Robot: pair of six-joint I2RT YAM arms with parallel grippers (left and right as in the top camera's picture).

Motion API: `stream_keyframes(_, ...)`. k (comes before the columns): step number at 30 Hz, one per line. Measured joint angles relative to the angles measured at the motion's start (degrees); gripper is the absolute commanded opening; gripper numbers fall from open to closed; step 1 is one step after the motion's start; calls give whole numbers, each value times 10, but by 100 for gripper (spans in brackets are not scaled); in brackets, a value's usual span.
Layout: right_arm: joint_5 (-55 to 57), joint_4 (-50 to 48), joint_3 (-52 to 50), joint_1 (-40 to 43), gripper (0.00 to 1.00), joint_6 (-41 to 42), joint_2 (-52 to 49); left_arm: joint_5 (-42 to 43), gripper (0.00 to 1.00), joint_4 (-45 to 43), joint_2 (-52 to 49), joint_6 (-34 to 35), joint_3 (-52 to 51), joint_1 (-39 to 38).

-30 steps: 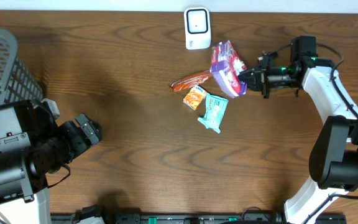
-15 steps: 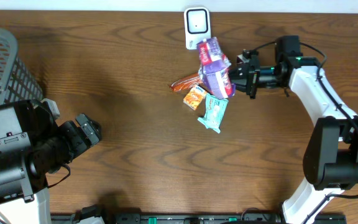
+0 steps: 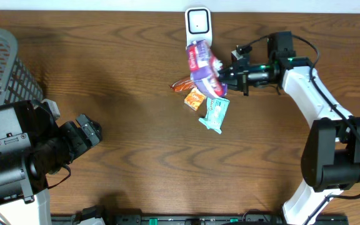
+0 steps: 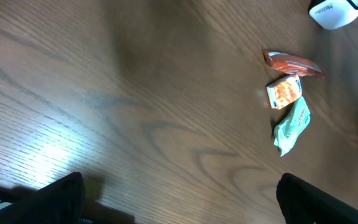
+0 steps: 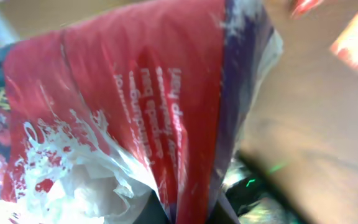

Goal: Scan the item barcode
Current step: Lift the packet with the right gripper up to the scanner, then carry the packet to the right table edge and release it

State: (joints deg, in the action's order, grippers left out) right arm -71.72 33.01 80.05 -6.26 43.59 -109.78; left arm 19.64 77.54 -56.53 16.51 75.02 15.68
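Overhead: right tool [image 3: 225, 76] clamped on purple-red bag [image 3: 202, 65], long axis diagonal, far end up-left just below white scanner [image 3: 198, 25]. Right wrist alone shows its red face, white print. Left tool [image 3: 87, 131] jaws apart, well away across the bench [image 3: 136, 156], beside grey basket [image 3: 5, 56]; contents unseen.

By the tabletop's far edge, the right gripper [image 3: 225, 75] pinches a purple-and-red packet [image 3: 202, 65] just in front of the white scanner [image 3: 198, 25]. An orange packet [image 3: 195, 98] and a teal packet [image 3: 214, 113] lie side by side nearby. A grey basket [image 3: 5, 62] sits at the left edge.
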Motion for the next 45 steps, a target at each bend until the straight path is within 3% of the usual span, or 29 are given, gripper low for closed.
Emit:
stream_keyframes(13, 598, -265, 73, -122, 1, 96, -1, 0, 98, 0, 0, 0, 0, 0)
stream_keyframes(19, 706, -400, 91, -129, 1, 147, -64, 0, 98, 0, 0, 0, 0, 0)
stream_keyframes(22, 707, -397, 121, -126, 1, 164, -121, 0, 98, 0, 0, 0, 0, 0)
stream_keyframes(25, 694, -370, 170, -120, 1, 169, -184, 0, 98, 0, 0, 0, 0, 0)
stream_keyframes(31, 683, -292, 238, -104, 1, 133, -196, 0, 98, 0, 0, 0, 0, 0)
stream_keyframes(36, 680, -119, 335, -61, 1, 90, -178, 0, 98, 0, 0, 0, 0, 0)
stream_keyframes(40, 682, 41, 371, 28, 1, 69, -144, 0, 98, 0, 0, 0, 0, 0)
stream_keyframes(45, 688, 166, 381, 168, 1, 45, -118, 0, 98, 0, 0, 0, 0, 0)
